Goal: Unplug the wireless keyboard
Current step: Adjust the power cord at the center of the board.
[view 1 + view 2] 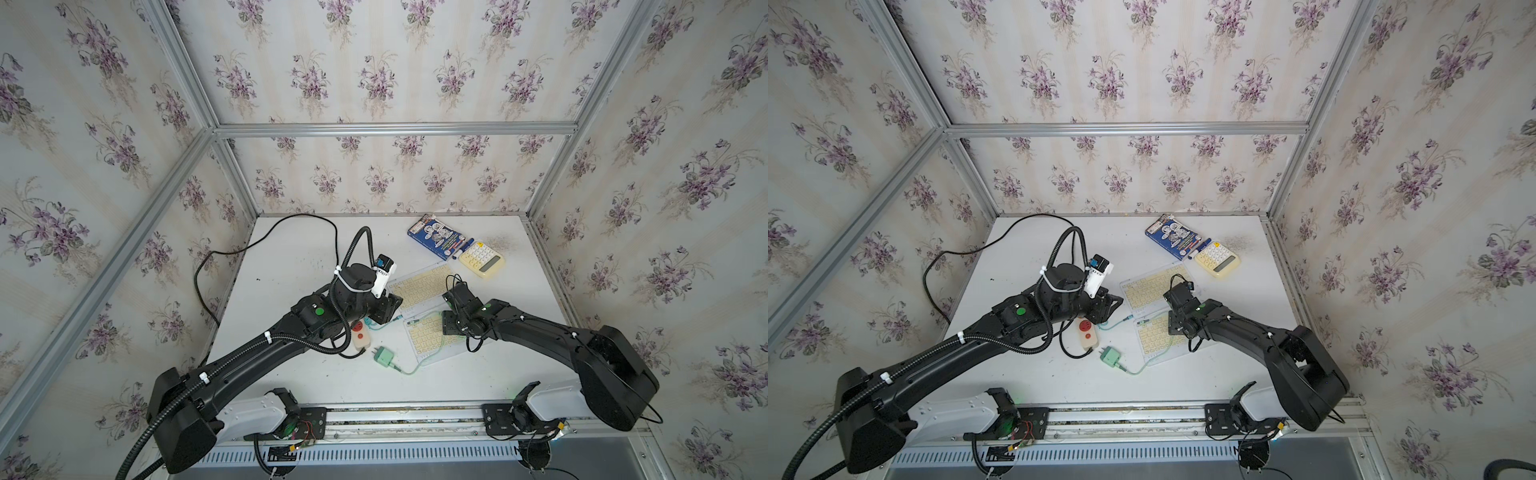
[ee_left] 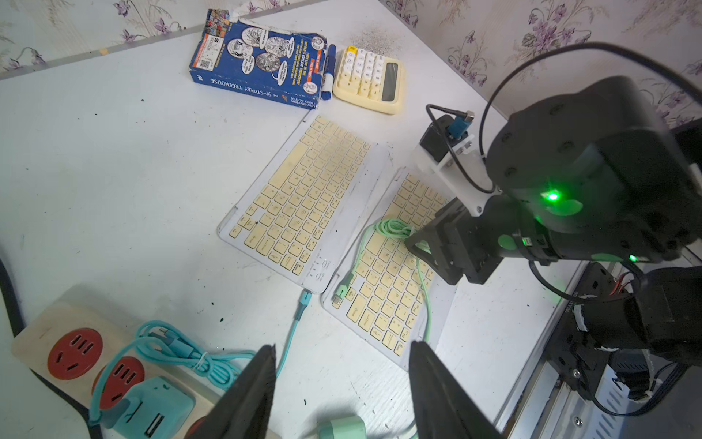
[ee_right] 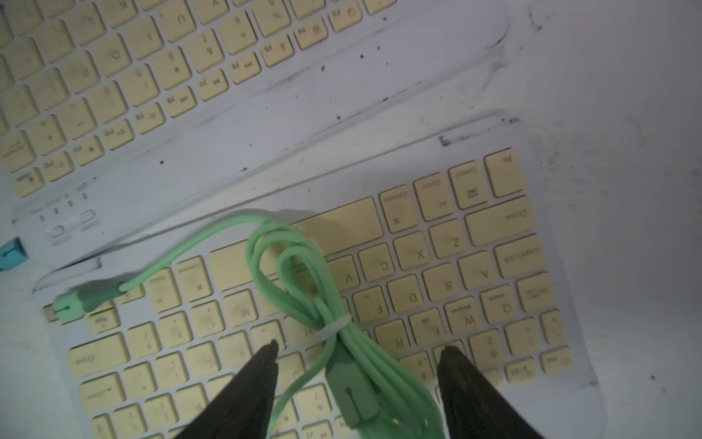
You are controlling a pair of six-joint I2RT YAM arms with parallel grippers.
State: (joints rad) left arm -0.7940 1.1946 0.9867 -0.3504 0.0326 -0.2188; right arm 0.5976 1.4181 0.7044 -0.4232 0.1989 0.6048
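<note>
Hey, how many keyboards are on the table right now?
2. The far keyboard lies near the calculator, a teal cable at its corner. The near keyboard lies just in front, a green cable bundled on its keys.

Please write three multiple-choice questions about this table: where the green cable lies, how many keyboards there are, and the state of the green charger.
1. Where does the bundled green cable lie? A) on the nearer keyboard B) on the blue book C) on the calculator
2. How many keyboards are on the table? A) one B) two C) three
3. The green charger is A) plugged into the power strip B) loose on the table C) lying on a keyboard
Answers: 1 A, its loops rest on the keys below the open right hand; 2 B, a farther keyboard lies beside the nearer one; 3 B, its prongs show.
</note>
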